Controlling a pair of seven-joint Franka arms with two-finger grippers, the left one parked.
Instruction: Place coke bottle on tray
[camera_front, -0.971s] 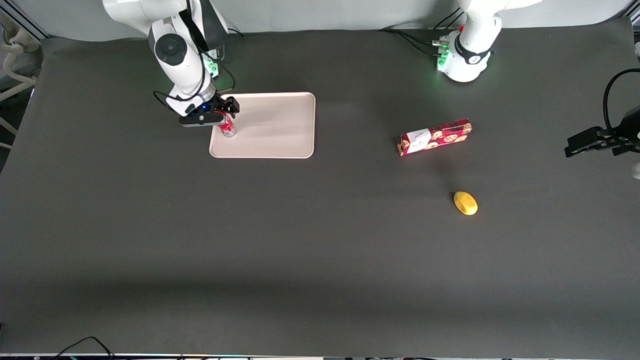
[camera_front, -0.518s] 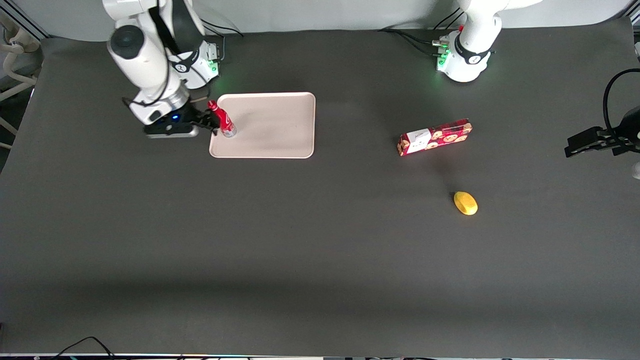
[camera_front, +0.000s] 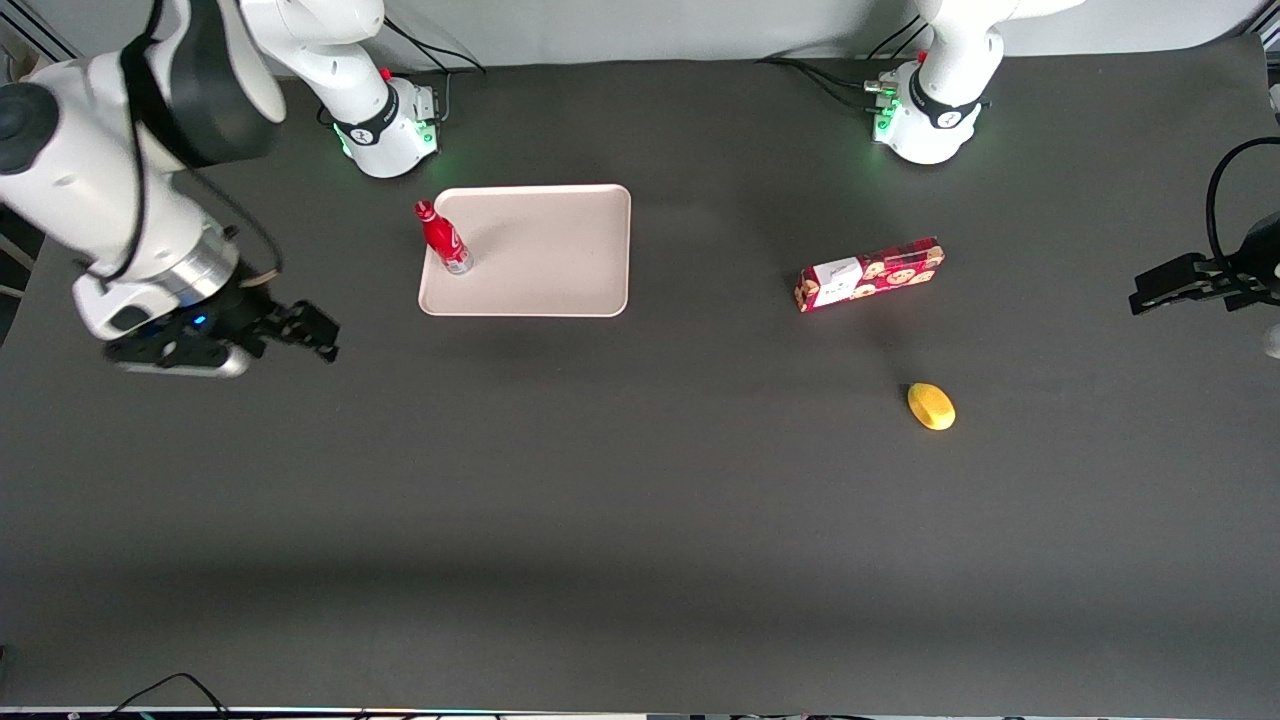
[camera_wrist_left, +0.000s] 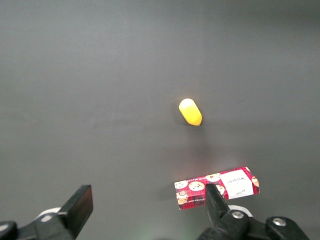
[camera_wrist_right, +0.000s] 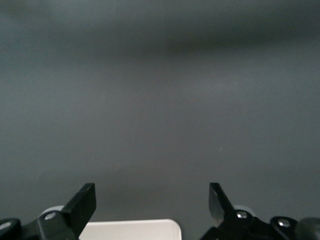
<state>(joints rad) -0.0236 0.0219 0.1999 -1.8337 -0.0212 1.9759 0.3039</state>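
While coke bottle occupies tray, spread end effector seemingly empty.

- The desk is covered in a dark grey matte mat.
- A pale pink tray sits flat on it, toward the working arm's end.
- A red cookie box lies toward the parked arm's end.
- A small yellow lemon-ish thing is near the box, closer to the front camera.
- The gripper hangs over the desk with its fingers spread, well apart from the tray.
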